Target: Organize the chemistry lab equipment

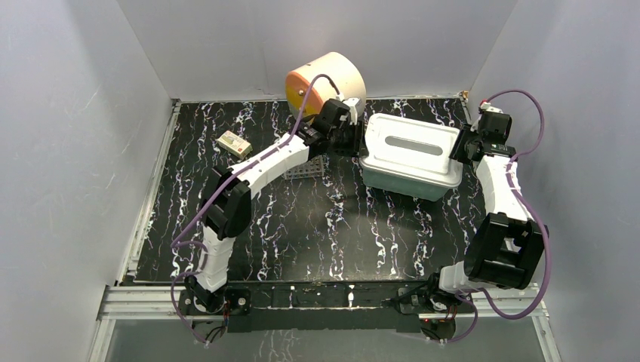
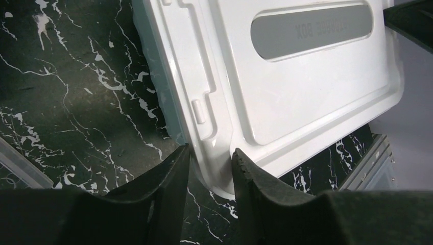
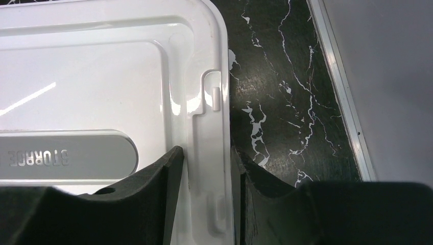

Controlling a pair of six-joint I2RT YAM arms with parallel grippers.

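Observation:
A white lid lies on the teal tub at the centre right. My left gripper is closed on the lid's left rim; in the left wrist view its fingers pinch the rim near a corner of the lid. My right gripper is partly open around the right rim, with one finger on top of the lid and one outside its edge. A small clear tube rack stands partly hidden under my left forearm. The tubes, tubing coil and wooden-handled tool are out of view.
A round cream-and-orange cabinet stands at the back wall, just behind my left wrist. A small cream-and-green box lies at the back left. Grey walls close in the black marbled table on three sides.

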